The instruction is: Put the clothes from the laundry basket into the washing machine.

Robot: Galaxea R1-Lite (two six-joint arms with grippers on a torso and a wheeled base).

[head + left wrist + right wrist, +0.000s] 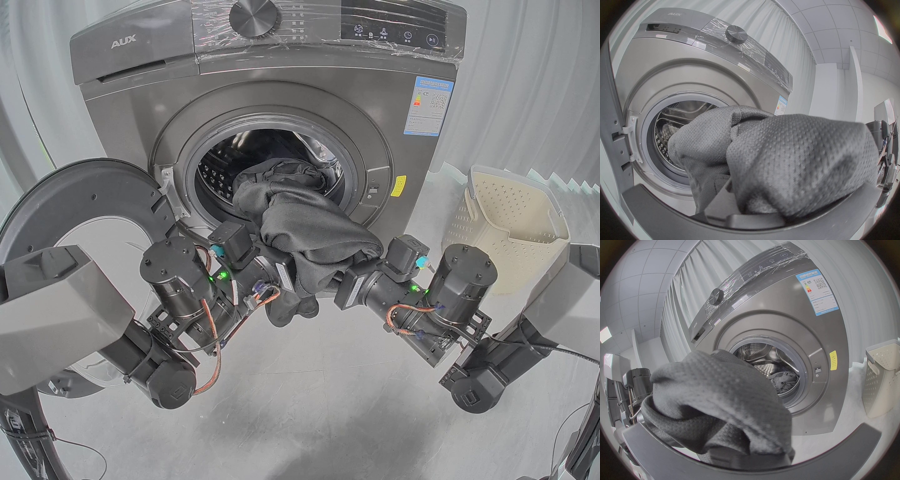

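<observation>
Dark garment (300, 219) is draped in front of drum, still outside, propped on left hand (292, 299) and right hand (347, 281); left gripper is closed on it, right grip hidden by cloth, cannot be told. Door (81, 194) stands wide open.

We see a dark grey textured garment (300, 225) bunched in front of the drum mouth of the grey washing machine (125, 119), hanging outside. The machine's door (87, 187) is swung open, and the cream perforated laundry basket (519, 219) stands to its right.

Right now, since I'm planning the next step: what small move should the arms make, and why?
Probably ease the left arm and right arm forward toward the drum: the dark garment is still outside it, draped over them.
</observation>
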